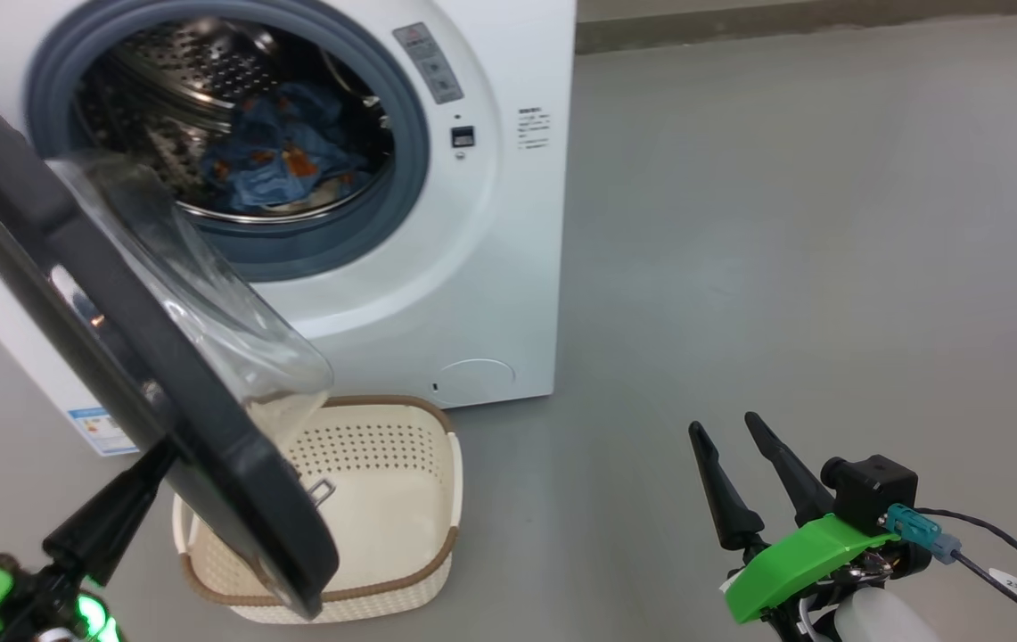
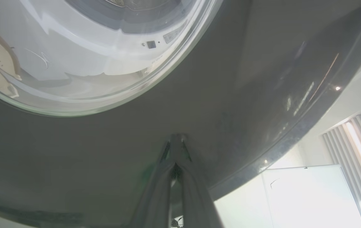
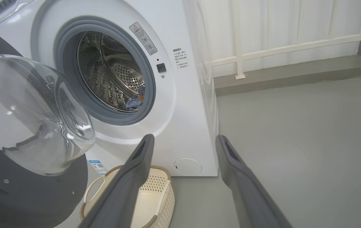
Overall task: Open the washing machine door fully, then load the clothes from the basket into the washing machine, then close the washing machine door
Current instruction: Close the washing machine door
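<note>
The white washing machine (image 1: 490, 267) stands ahead with its drum showing. Light blue clothes (image 1: 281, 156) with orange prints lie inside the drum, and a bit of the clothes (image 3: 135, 100) peeks out low in it. The black washing machine door (image 1: 116, 357) hangs part-way open at the left, its glass bowl (image 1: 196, 285) facing the machine. My left gripper (image 1: 156, 464) is shut, with its fingertips (image 2: 177, 139) pressed on the door's glossy outer face (image 2: 104, 152). The cream basket (image 1: 401, 403) sits empty below the door. My right gripper (image 1: 726, 428) hangs open over bare floor, well right of the basket (image 3: 159, 186).
Grey floor (image 1: 784, 223) stretches wide to the machine's right. A white railing (image 3: 294, 47) and pale curtain run behind the machine along the wall. A small blue label (image 1: 98, 428) sits low on the washer front. The door overhangs the basket's left part.
</note>
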You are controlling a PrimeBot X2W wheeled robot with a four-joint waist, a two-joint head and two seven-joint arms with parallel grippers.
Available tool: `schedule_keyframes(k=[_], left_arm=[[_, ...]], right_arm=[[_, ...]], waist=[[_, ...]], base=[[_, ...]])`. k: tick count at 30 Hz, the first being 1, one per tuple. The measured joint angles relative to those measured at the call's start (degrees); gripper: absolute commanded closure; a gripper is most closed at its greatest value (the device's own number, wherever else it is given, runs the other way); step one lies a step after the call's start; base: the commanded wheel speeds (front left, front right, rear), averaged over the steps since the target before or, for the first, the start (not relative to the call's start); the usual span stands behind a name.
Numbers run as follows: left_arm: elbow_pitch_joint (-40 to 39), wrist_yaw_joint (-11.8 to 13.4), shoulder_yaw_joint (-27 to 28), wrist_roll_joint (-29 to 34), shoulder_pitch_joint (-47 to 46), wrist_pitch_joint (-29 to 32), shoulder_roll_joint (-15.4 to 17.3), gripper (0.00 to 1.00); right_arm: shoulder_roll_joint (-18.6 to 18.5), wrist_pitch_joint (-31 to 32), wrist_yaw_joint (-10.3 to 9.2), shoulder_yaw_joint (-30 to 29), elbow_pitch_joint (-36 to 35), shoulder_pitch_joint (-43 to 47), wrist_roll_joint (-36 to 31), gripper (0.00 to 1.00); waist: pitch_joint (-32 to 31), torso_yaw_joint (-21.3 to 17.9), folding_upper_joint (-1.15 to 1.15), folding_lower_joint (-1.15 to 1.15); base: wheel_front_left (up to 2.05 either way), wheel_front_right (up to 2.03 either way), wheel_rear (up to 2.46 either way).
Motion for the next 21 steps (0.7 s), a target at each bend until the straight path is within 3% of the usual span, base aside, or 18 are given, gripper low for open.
schedule_keyframes(k=[13,21], left_arm=[[5.95,-3.24,-2.89,2.43,-8.08,-3.39,-3.32,1.00],[8.09,-4.42,-2.99,2.44,-9.15,-3.91,-3.71,1.00]], right_arm=[[0.54,-0.01,0.00,0.09,-0.60,-0.03,-0.09,0.00],[0.51,-0.01,0.00,-0.22,-0.53,-0.03,-0.38,0.00]], waist=[[2.18,-4.40,0.00,0.00],[1.70,-4.08,0.00,0.00]], base=[[0.00,0.00,0.00],[0.00,0.00,0.00]])
